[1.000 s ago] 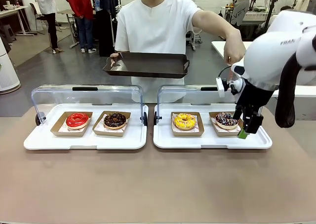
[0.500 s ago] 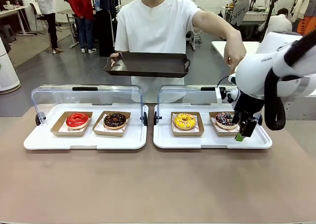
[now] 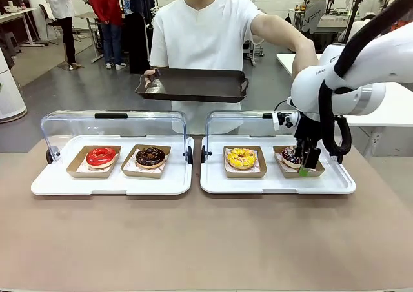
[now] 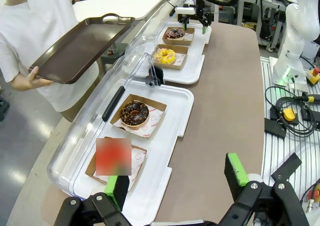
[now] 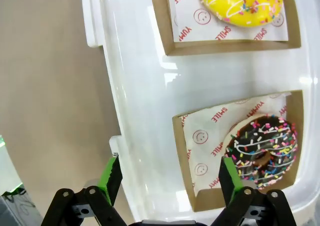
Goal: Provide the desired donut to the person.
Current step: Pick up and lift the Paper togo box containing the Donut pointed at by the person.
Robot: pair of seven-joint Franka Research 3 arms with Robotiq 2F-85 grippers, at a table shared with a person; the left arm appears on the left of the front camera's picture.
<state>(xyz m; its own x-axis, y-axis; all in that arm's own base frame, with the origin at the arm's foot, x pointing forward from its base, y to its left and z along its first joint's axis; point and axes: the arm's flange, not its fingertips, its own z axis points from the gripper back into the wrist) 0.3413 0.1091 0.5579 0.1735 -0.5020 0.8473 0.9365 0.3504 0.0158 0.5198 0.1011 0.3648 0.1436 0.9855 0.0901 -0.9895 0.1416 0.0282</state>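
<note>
The person (image 3: 202, 37) in a white shirt holds a dark brown tray (image 3: 191, 84) in one hand and stretches the other arm toward the right end, the hand hidden behind my right arm. The chocolate donut with coloured sprinkles (image 3: 291, 155) (image 5: 262, 151) sits in a cardboard box at the far right. My right gripper (image 3: 308, 160) (image 5: 169, 173) hangs open just above that box's near edge, empty. A yellow donut (image 3: 241, 157) lies beside it. My left gripper (image 4: 176, 181) is open and empty above the table's left end.
Two white display trays (image 3: 110, 185) (image 3: 277, 185) stand side by side with clear lids (image 3: 113, 126) raised at the back. The left one holds a red donut (image 3: 101, 155) and a chocolate donut (image 3: 150, 155). Brown tabletop (image 3: 206, 240) lies bare in front.
My right arm has come down, carrying its open gripper closer to the sprinkled donut's box. The person's pointing hand is now hidden.
</note>
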